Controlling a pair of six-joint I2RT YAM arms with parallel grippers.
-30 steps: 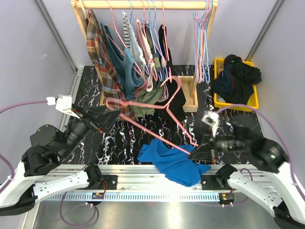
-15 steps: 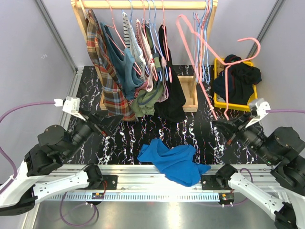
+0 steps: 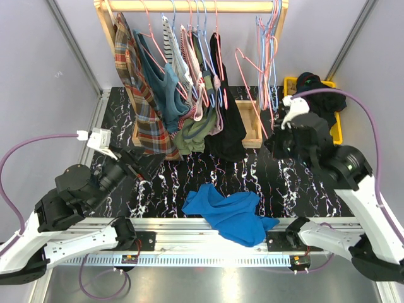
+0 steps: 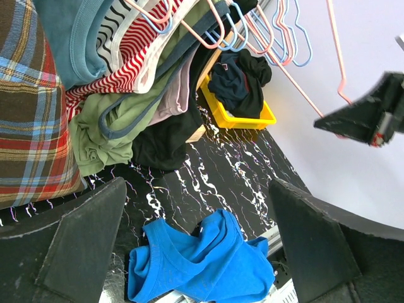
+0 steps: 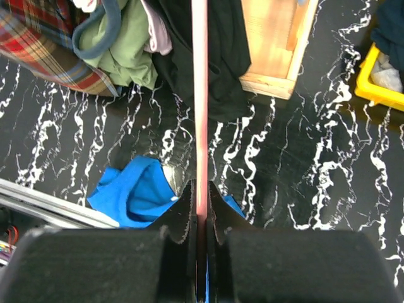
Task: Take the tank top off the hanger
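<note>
Well, the blue tank top (image 3: 230, 211) is off its hanger and lies crumpled on the black marbled table (image 3: 303, 183), close to the near edge and roughly midway between the two arms. Nothing is touching it.

The pink hanger (image 5: 200, 95) is bare and sits in the right gripper (image 5: 201, 192), whose fingers are pressed together on the wire. That arm is raised over the right side of the table, near the wooden rack (image 3: 189, 6). The hanger's hook seems to reach up among the empty hangers (image 3: 268, 57) on the rail, though I can't tell from here whether it is hooked on.

The left gripper (image 4: 196, 189) is spread wide with nothing between its fingers. It hangs above the left side of the table, well apart from the tank top.

On the rack, a plaid shirt (image 3: 142, 107) hangs at the left end with other garments bunched beside it. A yellow bin (image 3: 334, 136) heaped with dark clothes (image 3: 315, 101) stands at the far right.
</note>
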